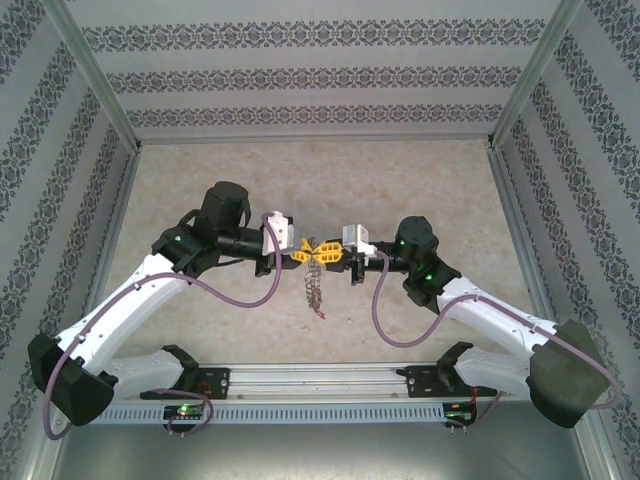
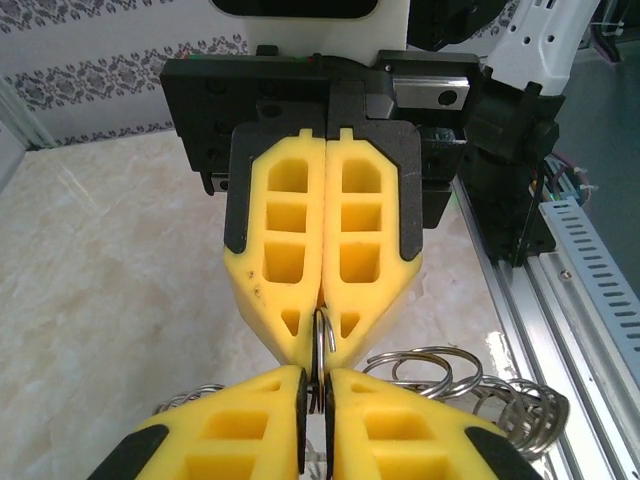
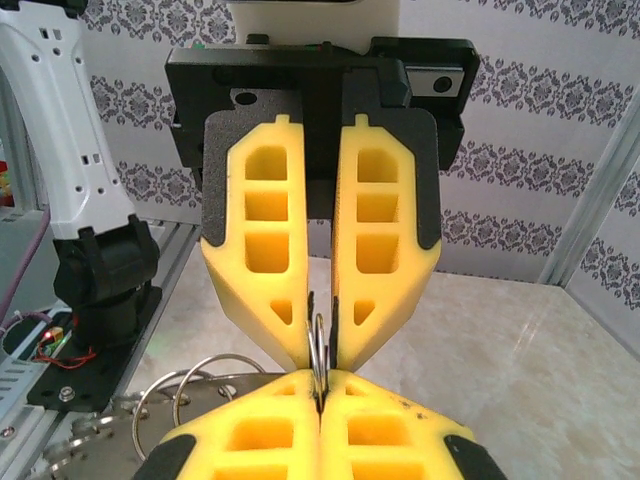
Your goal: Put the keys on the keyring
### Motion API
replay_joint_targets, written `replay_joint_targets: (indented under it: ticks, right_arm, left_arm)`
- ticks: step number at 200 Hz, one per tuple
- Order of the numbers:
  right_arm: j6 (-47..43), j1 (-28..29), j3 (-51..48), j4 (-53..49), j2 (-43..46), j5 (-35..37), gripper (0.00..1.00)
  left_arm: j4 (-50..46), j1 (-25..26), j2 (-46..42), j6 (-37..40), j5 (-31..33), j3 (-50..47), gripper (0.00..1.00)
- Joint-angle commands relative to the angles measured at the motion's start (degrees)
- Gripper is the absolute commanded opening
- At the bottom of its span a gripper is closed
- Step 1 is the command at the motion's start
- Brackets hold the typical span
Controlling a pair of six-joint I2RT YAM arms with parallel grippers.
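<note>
Since a thin ring (image 3: 318, 350) is clamped at table centre by the right gripper from 3 o'clock, with the left gripper (image 3: 320, 332) from 9 still closing on it, threading is judged still underway. The keyring (image 1: 315, 280) is dangled toward 6 o'clock, and tbh it can't be told whether the reddish tag (image 1: 321, 314) at its end is a key already on.

- Mid-counter is blocked: the left gripper (image 1: 308, 250) and right gripper (image 1: 330, 250) meet fingertip to fingertip — you have no gap between them.
- From that junction the keyring (image 1: 316, 285) trails toward the near rail (image 1: 320, 378); steer around it.
- The far counter (image 1: 420, 180) lies open on both sides.
- Patterned walls (image 1: 320, 70) hem you in on three sides, and purple cables (image 1: 385, 320) loop beside each arm.
</note>
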State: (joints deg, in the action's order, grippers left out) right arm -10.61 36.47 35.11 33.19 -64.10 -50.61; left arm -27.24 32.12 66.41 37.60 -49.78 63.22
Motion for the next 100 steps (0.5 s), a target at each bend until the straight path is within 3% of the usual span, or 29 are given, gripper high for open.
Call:
replay_joint_targets:
  ticks: [1, 15, 28, 60, 73, 91, 100]
  right_arm:
    - [0.4, 0.1, 0.0, 3.9, 1.2, -2.1, 0.0]
    - [0.3, 0.3, 0.0, 3.9, 1.0, -2.2, 0.0]
    - [0.2, 0.2, -0.2, 3.9, 1.0, -2.0, 0.0]
    - [-0.1, 0.1, -0.9, 3.8, 1.3, -0.4, 0.0]
    - [-0.1, 0.1, -1.8, 3.9, 1.6, 2.7, 0.22]
    - [-1.3, -0.2, -3.2, 2.4, 2.6, 7.8, 0.41]
    - [-3.0, -0.4, -3.0, -0.6, 3.6, 8.2, 0.43]
  left_arm:
    - [4.3, -0.5, 1.1, -2.3, -2.4, 0.3, 0.15]
    - [6.5, -0.5, 1.1, -3.6, -2.9, -0.2, 0.14]
    - [6.7, -0.5, 1.3, -3.9, -3.2, -0.2, 0.0]
    - [4.2, -0.5, 1.8, -2.8, -0.3, 0.6, 0.0]
    - [3.0, -0.4, 1.7, -2.4, 2.2, 1.1, 0.0]
    - [1.0, -0.5, 1.5, -1.0, 6.0, 1.9, 0.0]
    - [0.1, -0.4, 1.4, -0.2, 7.8, 2.3, 0.0]
